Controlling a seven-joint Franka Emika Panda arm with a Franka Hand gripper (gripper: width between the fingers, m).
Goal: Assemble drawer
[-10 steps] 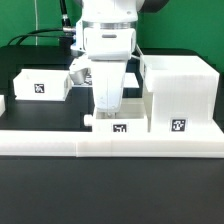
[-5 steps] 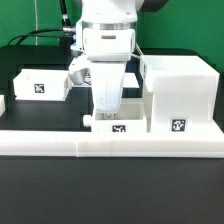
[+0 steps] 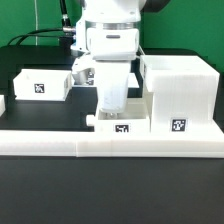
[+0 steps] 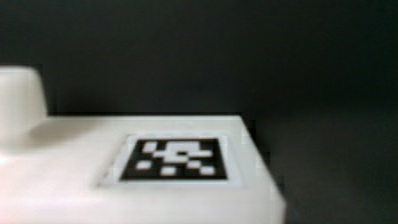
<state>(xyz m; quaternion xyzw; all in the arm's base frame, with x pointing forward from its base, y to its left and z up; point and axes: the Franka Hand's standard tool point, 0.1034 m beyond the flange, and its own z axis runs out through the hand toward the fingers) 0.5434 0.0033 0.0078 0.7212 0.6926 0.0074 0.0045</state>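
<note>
In the exterior view my gripper (image 3: 109, 108) hangs straight down over a small flat white drawer box (image 3: 121, 126) that lies at the front rail, just to the exterior view's left of the large hollow white shell (image 3: 181, 92). The fingertips are mostly hidden behind the hand and the box, so I cannot tell how the jaws stand. The wrist view shows this box (image 4: 160, 190) very close, with its tag (image 4: 178, 160) on top and a rounded white part (image 4: 18, 100) beside it. A second flat white box (image 3: 41, 85) lies at the exterior view's left.
The long low white border rail (image 3: 60, 143) runs across the front, right against the small box and the shell. Black cables (image 3: 45, 35) run along the back at the exterior view's left. The table top is black.
The gripper has shifted slightly toward the exterior view's right, toward the shell. The small box has shifted slightly with it; the other box and the shell look the same.
</note>
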